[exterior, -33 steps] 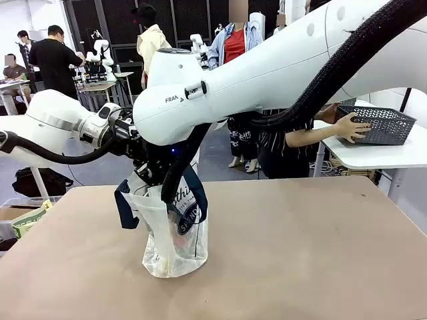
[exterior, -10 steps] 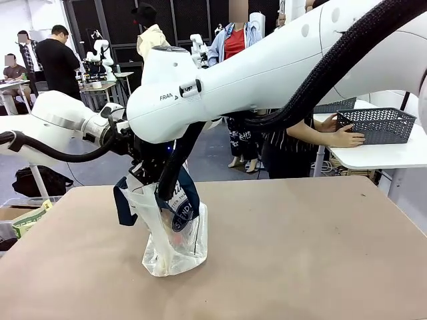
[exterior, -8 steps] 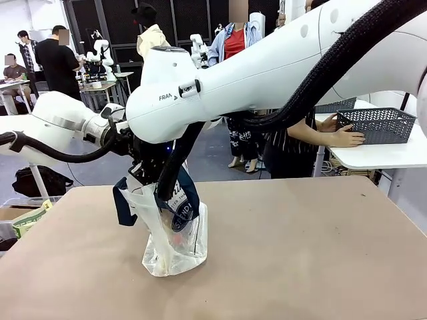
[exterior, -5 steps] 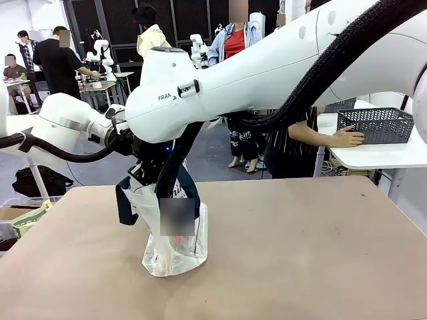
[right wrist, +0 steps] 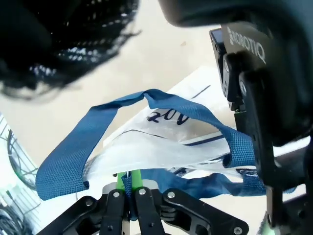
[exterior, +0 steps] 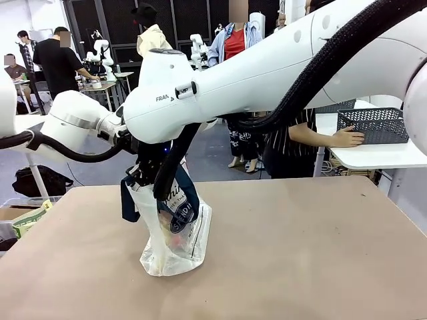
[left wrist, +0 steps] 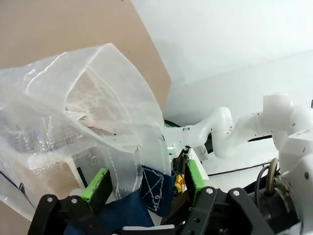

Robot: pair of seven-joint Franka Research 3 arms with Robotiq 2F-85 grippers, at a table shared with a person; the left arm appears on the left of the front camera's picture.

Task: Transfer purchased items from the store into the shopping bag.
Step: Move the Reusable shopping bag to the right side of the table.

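The right claw (right wrist: pixel 128 188) is pinched tight on a navy strap of the shopping bag (exterior: pixel 175 233); the left claw (left wrist: pixel 145 178) straddles the opposite rim and strap, jaws wide. The bag stands upright on the table (exterior: pixel 300 253) directly beneath both. The store (exterior: pixel 373 125) sits well apart, beside the person's hand (exterior: pixel 348 139).

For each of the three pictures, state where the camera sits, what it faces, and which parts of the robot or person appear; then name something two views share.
Front view: fixed between the arms, facing across the brown table at the shopping bag; both white arms cross, and a person's hand rests on the basket.
Left wrist view: on the left wrist, facing the bag's translucent rim; the left gripper straddles plastic and blue strap.
Right wrist view: on the right wrist; the right gripper pinches a blue handle.
Shared: the bag with its blue straps.
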